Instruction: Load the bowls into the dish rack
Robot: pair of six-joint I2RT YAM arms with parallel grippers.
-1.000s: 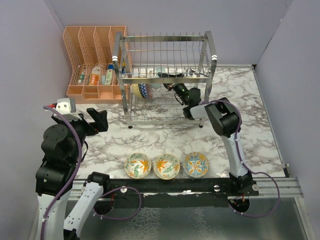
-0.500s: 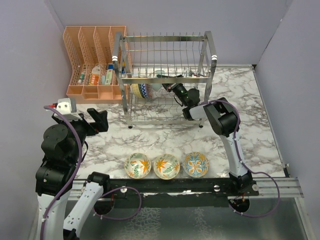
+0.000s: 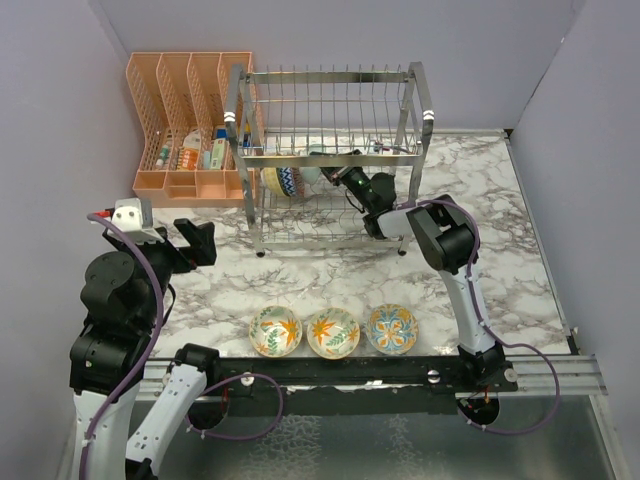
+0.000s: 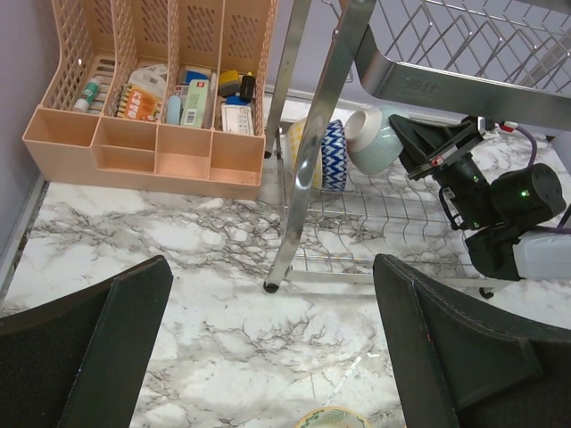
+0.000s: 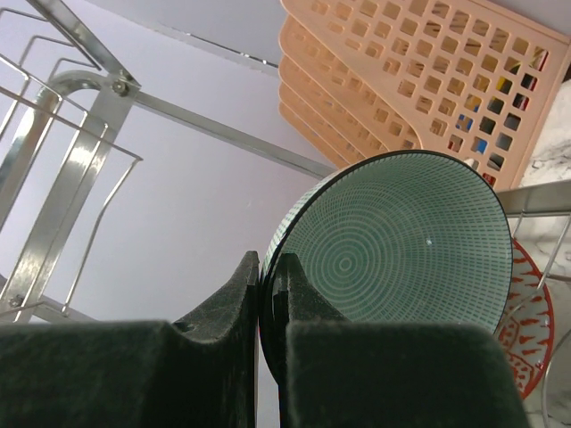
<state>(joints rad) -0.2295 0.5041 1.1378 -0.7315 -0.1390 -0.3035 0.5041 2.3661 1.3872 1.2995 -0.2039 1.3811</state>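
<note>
The chrome dish rack (image 3: 233, 130) stands at the back of the table. My right gripper (image 3: 336, 173) reaches into its lower tier and is shut on the rim of the pale teal bowl (image 5: 401, 241), which is held on edge; the gripper (image 5: 266, 263) pinches the rim. A blue-and-yellow patterned bowl (image 3: 283, 182) stands on edge to the left of it. That bowl is red-patterned inside. Three floral bowls (image 3: 275, 331), (image 3: 332, 332), (image 3: 392, 329) lie in a row near the front edge. My left gripper (image 3: 200, 240) is open and empty, raised over the left side of the table (image 4: 272, 339).
A peach plastic organizer (image 3: 190, 120) with small items stands left of the rack, touching it. Grey walls close the left, back and right sides. The rack's front left leg (image 4: 294, 223) stands ahead of my left gripper.
My right gripper has moved a little lower in the lower tier with the teal bowl. The left arm and the three front bowls have not moved.
</note>
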